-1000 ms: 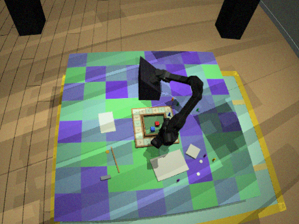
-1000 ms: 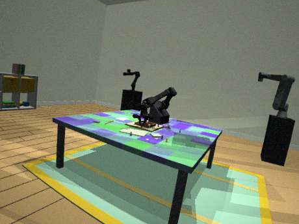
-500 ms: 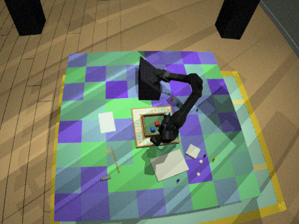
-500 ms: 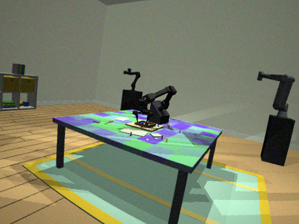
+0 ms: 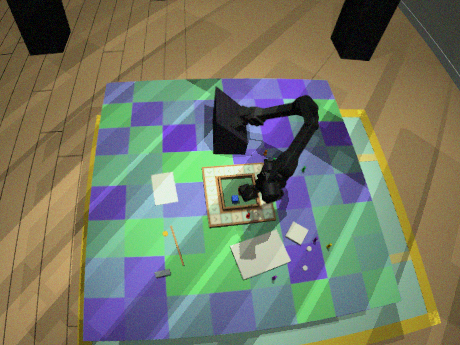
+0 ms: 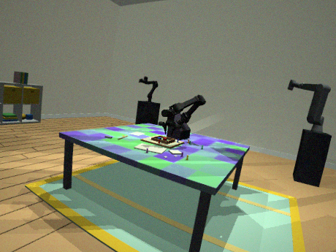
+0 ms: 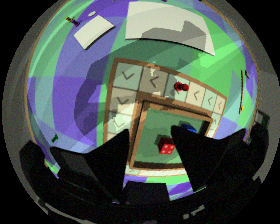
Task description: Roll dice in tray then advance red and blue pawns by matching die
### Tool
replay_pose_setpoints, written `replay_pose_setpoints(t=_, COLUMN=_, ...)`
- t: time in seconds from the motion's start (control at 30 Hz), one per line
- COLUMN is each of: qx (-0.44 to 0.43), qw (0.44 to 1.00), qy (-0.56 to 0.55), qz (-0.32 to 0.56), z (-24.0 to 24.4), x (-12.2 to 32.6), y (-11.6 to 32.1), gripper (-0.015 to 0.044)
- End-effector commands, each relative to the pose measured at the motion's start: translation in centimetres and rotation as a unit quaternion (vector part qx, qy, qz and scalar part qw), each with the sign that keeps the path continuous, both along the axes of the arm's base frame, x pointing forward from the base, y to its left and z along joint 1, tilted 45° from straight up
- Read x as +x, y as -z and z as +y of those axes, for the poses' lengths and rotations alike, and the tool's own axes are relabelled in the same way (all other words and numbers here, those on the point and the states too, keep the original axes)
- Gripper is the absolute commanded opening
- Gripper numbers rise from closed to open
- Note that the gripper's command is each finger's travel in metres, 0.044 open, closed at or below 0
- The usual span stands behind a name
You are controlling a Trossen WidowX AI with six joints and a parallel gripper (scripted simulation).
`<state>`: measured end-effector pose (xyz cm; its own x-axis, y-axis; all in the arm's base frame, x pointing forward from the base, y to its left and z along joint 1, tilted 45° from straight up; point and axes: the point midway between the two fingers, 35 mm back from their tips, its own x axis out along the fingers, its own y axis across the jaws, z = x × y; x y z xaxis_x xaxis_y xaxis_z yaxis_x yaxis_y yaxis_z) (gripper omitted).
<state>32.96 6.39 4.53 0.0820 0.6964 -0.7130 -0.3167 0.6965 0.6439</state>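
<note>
Arm and tool above the game board. The black arm (image 5: 302,139) (image 6: 188,101) reaches over the patterned worktop (image 5: 190,279) (image 6: 128,154) (image 7: 55,105), with the tool (image 5: 245,192) (image 6: 165,133) (image 7: 150,131) above the tray (image 5: 221,194) (image 7: 138,132). The fingers of the tool stand partly spread, with nothing pinched between them. The red die (image 7: 167,146) lies on the tray's green floor, below the tool; in the wrist view it appears in the gap between the fingers, pale pips showing on its upper face. The blue die (image 5: 235,198) (image 7: 189,128) lies in the same tray, to the left of the tool in the top view and partly masked by one finger in the wrist view. The red pawn (image 5: 248,216) (image 7: 181,87) is on an arrow-marked square of the board (image 5: 212,197) (image 7: 127,77), outside the tray and beyond the tool's fingertips in the wrist view. The blue pawn cannot be made out. Farther from the tool on that side are a large white sheet (image 5: 260,259) (image 6: 150,148) (image 7: 167,22) and a smaller white card (image 5: 297,233) (image 6: 175,152) (image 7: 94,32).
</note>
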Motion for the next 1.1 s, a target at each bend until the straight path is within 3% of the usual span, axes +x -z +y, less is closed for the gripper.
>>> replay_pose_setpoints(t=0.0, qx=0.019, qw=0.977, qy=0.148, qz=0.149, z=2.1, x=-6.5, y=-1.5, gripper=0.02)
replay_pose_setpoints(t=0.3, qx=0.035, qw=0.915, qy=0.284, qz=0.285, z=3.5, x=-12.5, y=-1.3, gripper=0.02)
replay_pose_setpoints(t=1.07, qx=0.036, qw=0.912, qy=0.289, qz=0.29, z=4.7, x=-12.3, y=-0.1, gripper=0.02)
